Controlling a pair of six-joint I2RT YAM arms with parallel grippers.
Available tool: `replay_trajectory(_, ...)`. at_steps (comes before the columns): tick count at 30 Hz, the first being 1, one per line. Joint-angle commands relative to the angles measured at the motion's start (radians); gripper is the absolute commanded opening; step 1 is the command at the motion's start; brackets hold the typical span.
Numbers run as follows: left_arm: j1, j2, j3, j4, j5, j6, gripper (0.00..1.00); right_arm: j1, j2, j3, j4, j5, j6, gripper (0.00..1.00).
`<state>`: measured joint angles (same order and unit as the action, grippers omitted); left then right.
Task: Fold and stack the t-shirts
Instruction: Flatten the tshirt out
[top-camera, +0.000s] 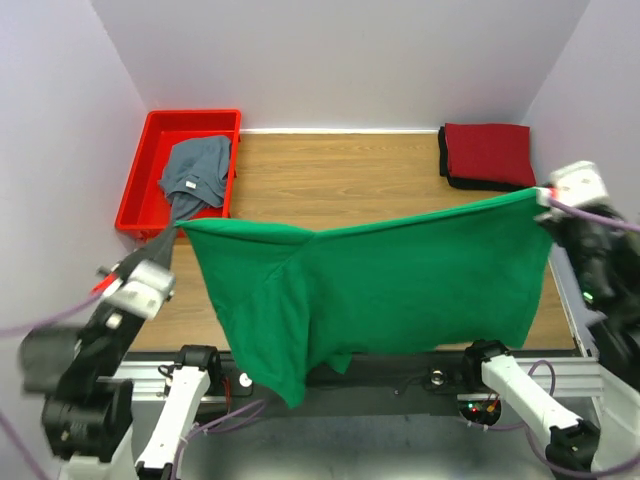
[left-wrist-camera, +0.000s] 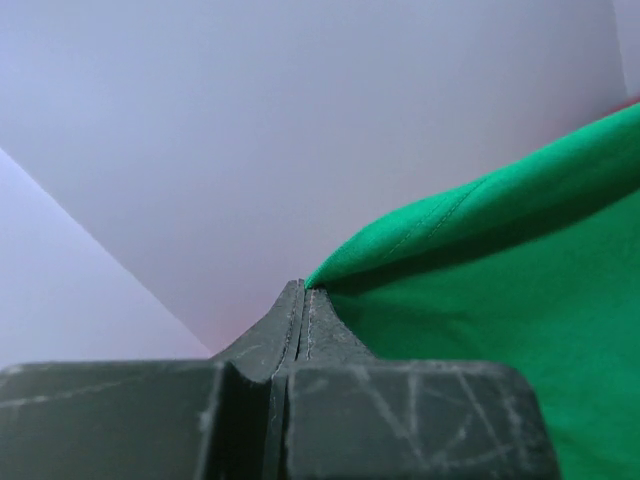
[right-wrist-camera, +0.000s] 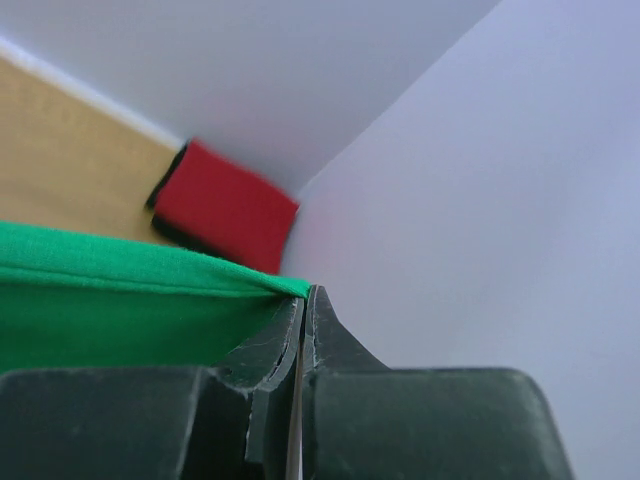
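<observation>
The bright green t-shirt (top-camera: 380, 290) hangs stretched above the table between both grippers, its lower edge draping over the near table edge. My left gripper (top-camera: 178, 226) is shut on its left corner; in the left wrist view (left-wrist-camera: 303, 288) the green cloth (left-wrist-camera: 520, 290) runs from the closed tips. My right gripper (top-camera: 541, 198) is shut on its right corner, also seen in the right wrist view (right-wrist-camera: 306, 292) with the green hem (right-wrist-camera: 120, 265). The dark red t-shirt (top-camera: 488, 152) lies folded on the black one (top-camera: 447, 172) at the back right. The grey-blue t-shirt (top-camera: 196, 172) lies crumpled in the bin.
A rigid red plastic bin (top-camera: 150, 160) stands at the back left of the wooden table (top-camera: 340, 175). White walls close in the back and sides. The folded red shirt also shows in the right wrist view (right-wrist-camera: 225, 205).
</observation>
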<state>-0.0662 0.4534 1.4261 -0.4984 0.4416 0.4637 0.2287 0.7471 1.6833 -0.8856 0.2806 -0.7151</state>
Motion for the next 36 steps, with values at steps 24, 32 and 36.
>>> replay_trajectory(24,-0.001,0.165,-0.055,0.236,-0.058,-0.108,0.00,-0.003,0.092,-0.129,0.303,-0.004,0.039,0.01)
replay_trajectory(32,-0.001,0.015,0.089,0.144,0.028,-0.134,0.00,-0.003,-0.110,-0.064,0.289,-0.015,0.022,0.01)
replay_trajectory(36,0.002,-0.050,0.146,0.143,0.036,-0.148,0.00,-0.005,-0.140,0.024,0.283,-0.012,0.023,0.01)
